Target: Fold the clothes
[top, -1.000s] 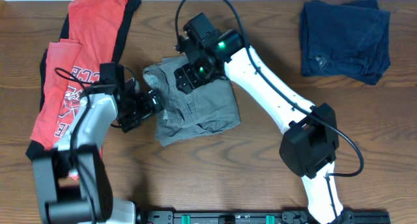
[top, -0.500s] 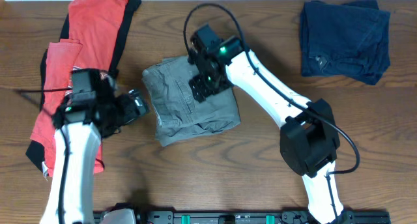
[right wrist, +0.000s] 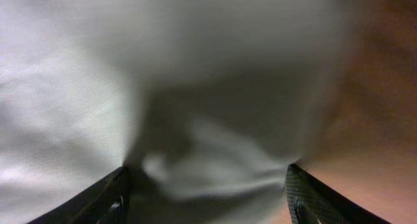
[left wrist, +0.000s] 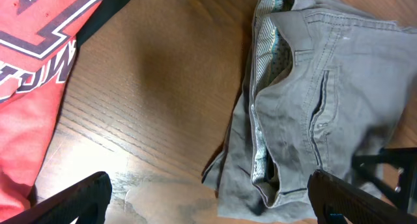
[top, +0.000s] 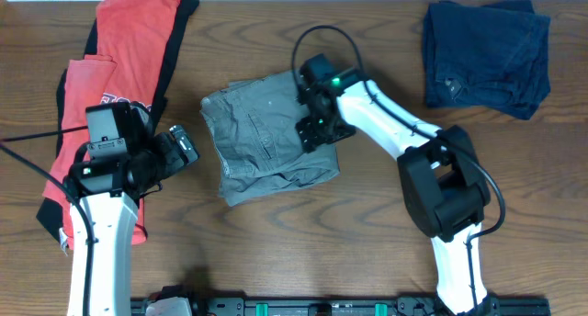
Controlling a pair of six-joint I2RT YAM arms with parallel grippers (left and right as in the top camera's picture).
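At the right fingers, the shorts fill the wrist view. Pale cloth puckers between the two tips, which stand apart and clamp nothing, as far as the blur allows. The left fingers are spread wide and empty above bare counter. The shorts lie ahead of them and off to one side, with the waistband and paler lining turned toward them. The red T-shirt is on their other side.

The shorts look already doubled into a rough block, so the step in hand is probably tidying or setting up a last fold. For the next move, I judge that the right fingers need to close on an edge rather than the flat middle. The left fingers need to come in to the nearest hem so the fold carries over evenly.

Only the left wrist view shows the fly seam and lining. Only the overhead view shows the right fingers sitting at the shorts' edge farthest from the left fingers, and the navy garment well beyond them.
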